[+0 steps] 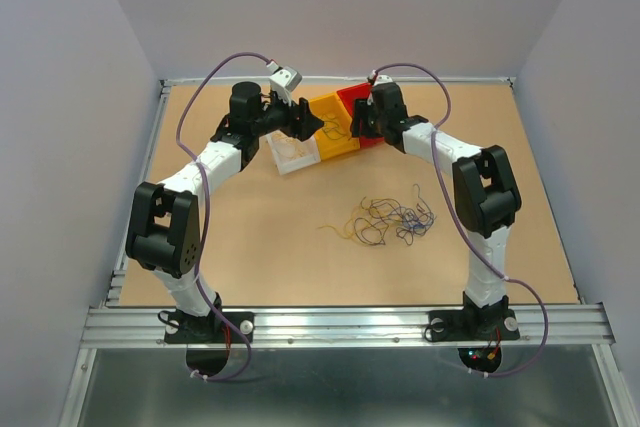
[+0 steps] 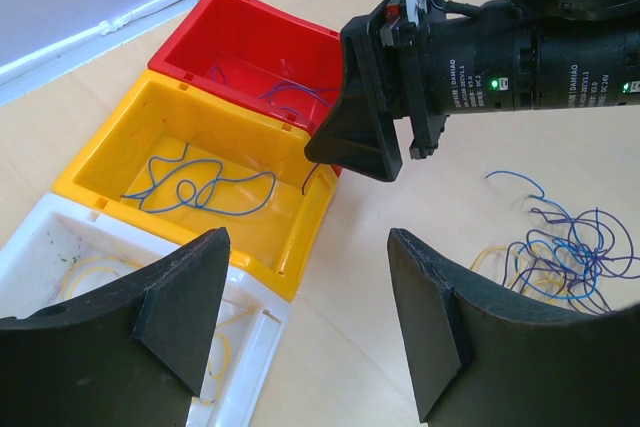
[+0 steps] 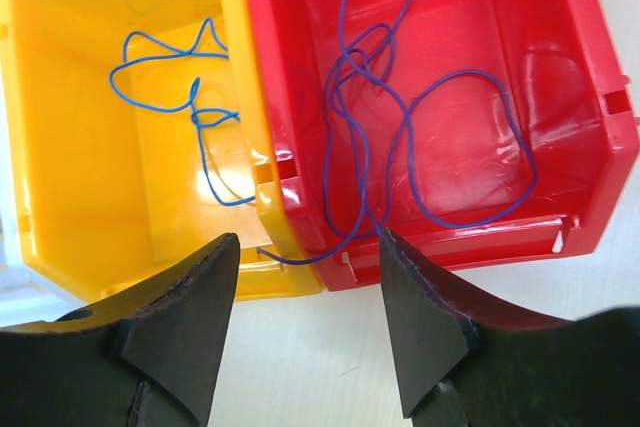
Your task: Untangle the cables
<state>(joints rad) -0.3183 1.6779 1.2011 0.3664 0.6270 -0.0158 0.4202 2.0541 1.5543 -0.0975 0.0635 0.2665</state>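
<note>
Right arm (image 1: pixel 445 147) crowds red bin (image 1: pixel 352 97); left arm (image 1: pixel 215 162) close opposite; cables (image 1: pixel 385 219) lie unobstructed, well apart.

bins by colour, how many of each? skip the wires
red bin: 1
yellow bin: 1
white bin: 1
total: 3

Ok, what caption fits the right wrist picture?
Open right gripper over red bin of dark-blue wire, yellow bin with blue wire alongside.
</note>
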